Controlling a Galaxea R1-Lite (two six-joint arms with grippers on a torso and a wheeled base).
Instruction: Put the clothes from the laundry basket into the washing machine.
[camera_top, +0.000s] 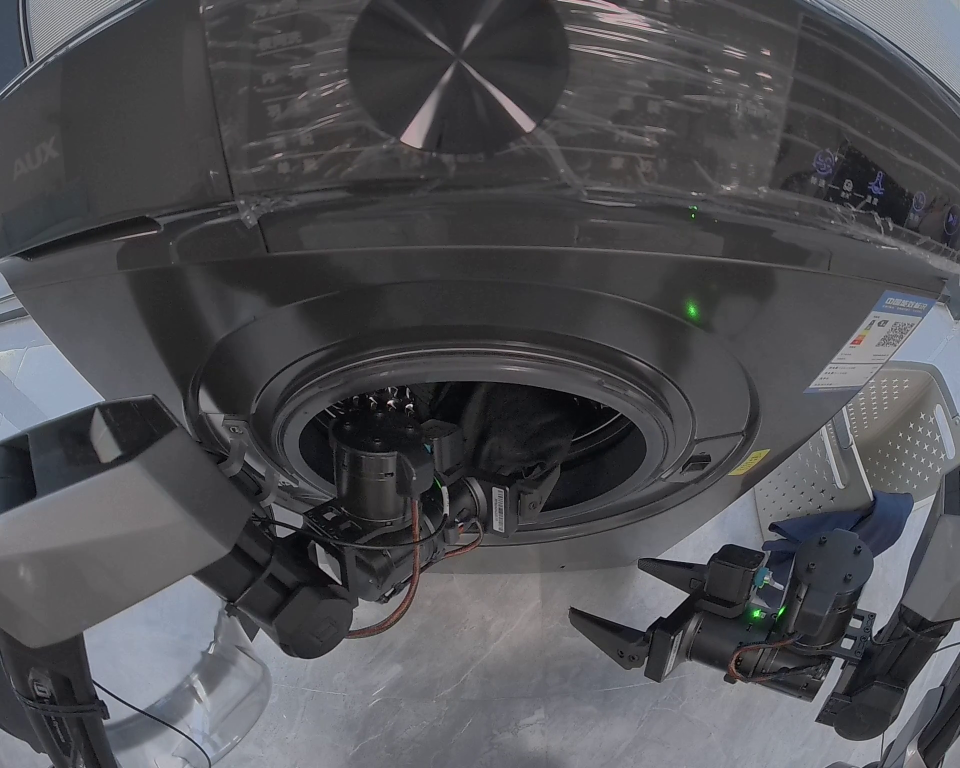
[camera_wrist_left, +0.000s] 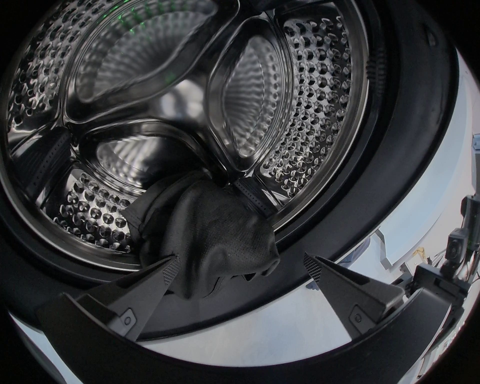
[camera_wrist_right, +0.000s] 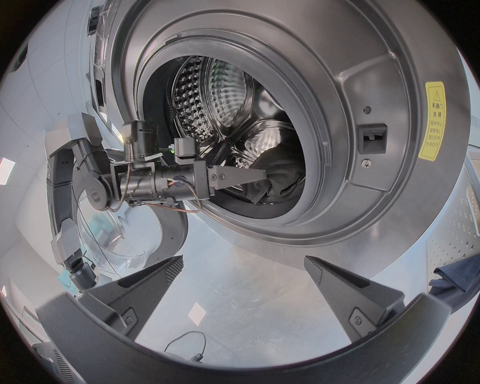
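**Status: partly done.** One black garment (camera_top: 510, 430) is in the washing machine (camera_top: 450, 250). It lies low at the front of the drum (camera_wrist_left: 300, 100), bunched against the door seal (camera_wrist_left: 400, 150) and slumping over its lip rather than lying deep inside.

The left jaws stand at the drum mouth, spread wide and pinching nothing. The garment sits between and just beyond them. Whether its edge touches one finger or only lies beside it, I cannot tell.

**Judgement:** this item is free of the jaws and counts as delivered. It may need pushing further in before the open door (camera_wrist_right: 120, 235) can shut cleanly.

The right jaws hang low in front of the machine, also spread and empty, near the white laundry basket (camera_top: 900, 420) at the machine's right side. A blue garment (camera_top: 860, 525) hangs at the basket's edge, so at least one item is outstanding. What else the basket holds is hidden.

**Remaining:** fetch the blue garment, load it, and repeat as needed.
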